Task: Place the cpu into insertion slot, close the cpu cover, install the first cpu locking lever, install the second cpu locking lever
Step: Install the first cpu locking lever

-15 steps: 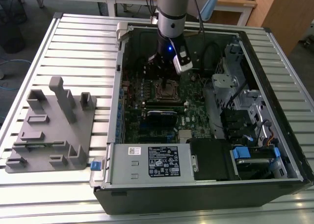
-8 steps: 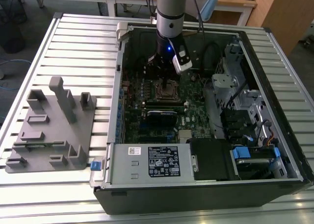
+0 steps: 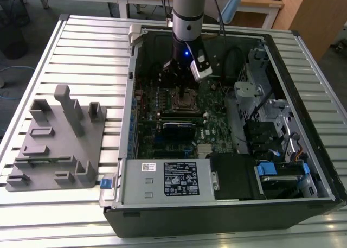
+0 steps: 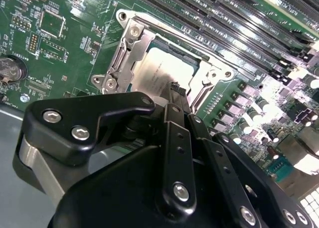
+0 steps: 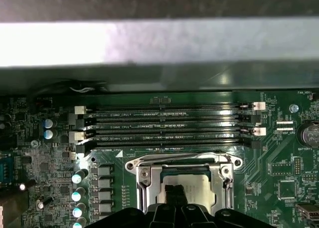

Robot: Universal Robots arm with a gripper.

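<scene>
The cpu [image 4: 154, 73], pale silver, lies flat in the insertion slot [image 3: 184, 100] on the green motherboard. The cpu cover [image 4: 130, 43], a silvery frame, lies down around the chip, whose top shows through the cut-out. A thin wire lever [image 4: 199, 43] runs along the socket edge beside the memory slots. My gripper [image 4: 175, 88] hangs just above the chip's near side, its two black fingers pressed together with nothing between them. In the first wrist view the gripper [image 5: 174, 192] stands over the cpu [image 5: 199, 185], inside the cover [image 5: 144, 188]. The exterior view has the gripper [image 3: 181, 82] right over the socket.
Long black memory slots [image 5: 169, 123] lie beyond the socket, with the case wall [image 5: 149, 43] behind them. Capacitors [image 5: 77, 188] stand to one side, a coin battery [image 4: 10, 71] to the other. A grey fixture plate [image 3: 59, 139] sits at the exterior view's left; a power supply [image 3: 173, 180] fills the case front.
</scene>
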